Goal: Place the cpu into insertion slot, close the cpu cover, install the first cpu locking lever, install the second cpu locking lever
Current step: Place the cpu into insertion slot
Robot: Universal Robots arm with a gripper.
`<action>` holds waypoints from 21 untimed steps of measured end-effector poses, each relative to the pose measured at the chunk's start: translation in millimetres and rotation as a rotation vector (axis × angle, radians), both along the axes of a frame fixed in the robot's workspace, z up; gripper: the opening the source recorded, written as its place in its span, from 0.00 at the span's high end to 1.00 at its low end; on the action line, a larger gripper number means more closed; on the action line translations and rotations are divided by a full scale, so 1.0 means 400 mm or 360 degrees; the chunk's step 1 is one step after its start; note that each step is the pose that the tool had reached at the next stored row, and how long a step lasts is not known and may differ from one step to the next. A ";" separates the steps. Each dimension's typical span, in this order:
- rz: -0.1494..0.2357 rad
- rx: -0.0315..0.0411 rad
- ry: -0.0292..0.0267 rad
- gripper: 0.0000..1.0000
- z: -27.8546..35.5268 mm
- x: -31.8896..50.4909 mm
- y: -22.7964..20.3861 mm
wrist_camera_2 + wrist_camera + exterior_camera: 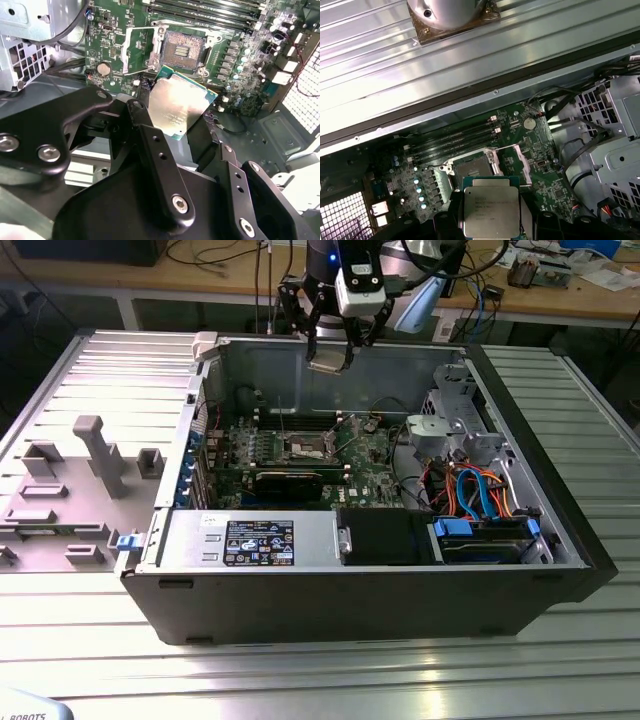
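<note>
While the insertion slot (184, 49) lies uncovered below, the jaws clamp the cpu (177, 107) between them.

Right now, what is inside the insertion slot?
No chip. In the second wrist view the insertion slot shows its bare dark centre. The cpu, held in the gripper above it, covers part of the slot's near rim, so that part cannot be seen.

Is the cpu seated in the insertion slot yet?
No: the gripper holds the cpu in the air, and the insertion slot lies bare.
</note>
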State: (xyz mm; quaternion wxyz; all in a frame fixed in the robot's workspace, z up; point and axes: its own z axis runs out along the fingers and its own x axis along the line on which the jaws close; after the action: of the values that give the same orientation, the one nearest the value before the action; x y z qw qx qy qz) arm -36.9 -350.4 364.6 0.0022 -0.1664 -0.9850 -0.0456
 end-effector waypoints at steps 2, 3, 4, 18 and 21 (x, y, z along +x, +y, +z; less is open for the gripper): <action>-0.0010 0.0000 -0.00001 0.45 0.000 0.000 0.000; -0.0014 0.0000 -0.00001 0.45 0.000 0.000 0.000; -0.0021 0.0000 -0.00002 0.45 -0.001 0.000 0.000; -0.0159 0.0000 -0.00001 0.45 -0.005 -0.003 0.000; -0.0188 0.0000 -0.00001 0.45 -0.006 -0.004 0.000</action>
State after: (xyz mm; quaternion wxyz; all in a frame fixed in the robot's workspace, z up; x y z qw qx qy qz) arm -38.7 -350.4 362.3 -0.0005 -0.2242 -0.9735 -0.0457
